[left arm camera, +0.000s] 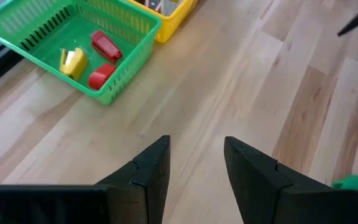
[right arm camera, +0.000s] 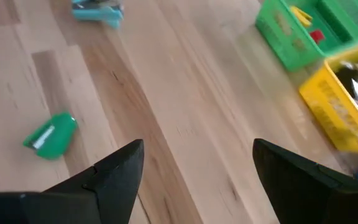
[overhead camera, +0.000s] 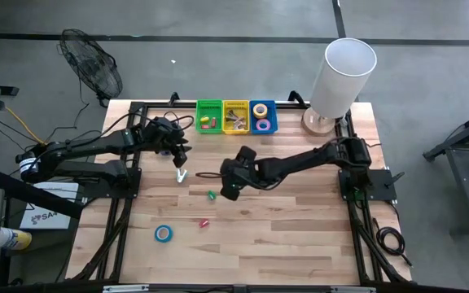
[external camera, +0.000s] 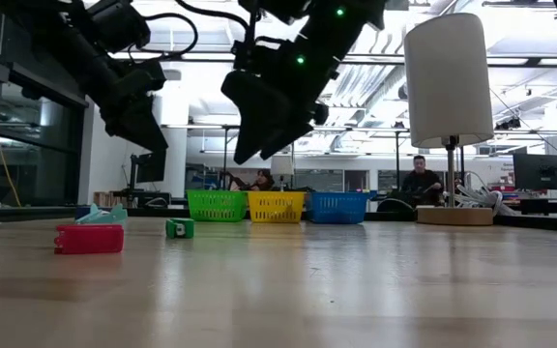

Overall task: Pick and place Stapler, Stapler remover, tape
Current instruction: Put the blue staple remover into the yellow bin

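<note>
My left gripper [overhead camera: 179, 155] [left arm camera: 196, 146] hovers open over bare wood, in front of the green basket [left arm camera: 73, 43]. That basket holds red and yellow staplers. My right gripper [overhead camera: 228, 191] [right arm camera: 197, 152] is open above the table's middle. A small green stapler [right arm camera: 50, 135] [overhead camera: 212, 195] lies on the wood just beside it. A teal-and-white stapler [overhead camera: 181, 175] [right arm camera: 98, 11] lies on the near side of the left gripper. A small red stapler [overhead camera: 204, 221] [external camera: 88, 238] and a blue tape roll [overhead camera: 163, 233] lie nearer the near edge. More tape rolls sit in the blue basket [overhead camera: 262, 116].
Green, yellow [overhead camera: 235, 116] and blue baskets stand in a row at the far edge. The yellow one holds silvery pieces. A tall white cylinder on a wooden base [overhead camera: 340, 73] stands at the far right corner. Bare wood lies toward the near edge and the right side.
</note>
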Robot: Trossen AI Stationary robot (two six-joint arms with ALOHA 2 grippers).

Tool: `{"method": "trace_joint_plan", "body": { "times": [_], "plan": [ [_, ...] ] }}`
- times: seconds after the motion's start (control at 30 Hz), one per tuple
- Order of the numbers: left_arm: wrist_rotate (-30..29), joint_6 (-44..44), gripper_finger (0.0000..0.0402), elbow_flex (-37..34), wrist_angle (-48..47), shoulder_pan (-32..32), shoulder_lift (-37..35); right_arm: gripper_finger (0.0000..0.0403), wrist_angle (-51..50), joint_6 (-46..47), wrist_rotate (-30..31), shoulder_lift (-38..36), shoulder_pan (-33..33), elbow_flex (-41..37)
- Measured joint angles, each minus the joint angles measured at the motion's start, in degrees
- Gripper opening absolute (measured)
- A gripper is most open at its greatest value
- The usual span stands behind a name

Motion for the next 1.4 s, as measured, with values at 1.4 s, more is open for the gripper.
{"method": "trace_joint_plan", "body": {
  "times": [1.4],
  "plan": [
    [-2.44,-27.06,0.0149,0.00,-20.68,-1.49,-0.01,0.0291,30.64,12.02,14.35,-56.27,9.24,-70.05]
  ]
}}
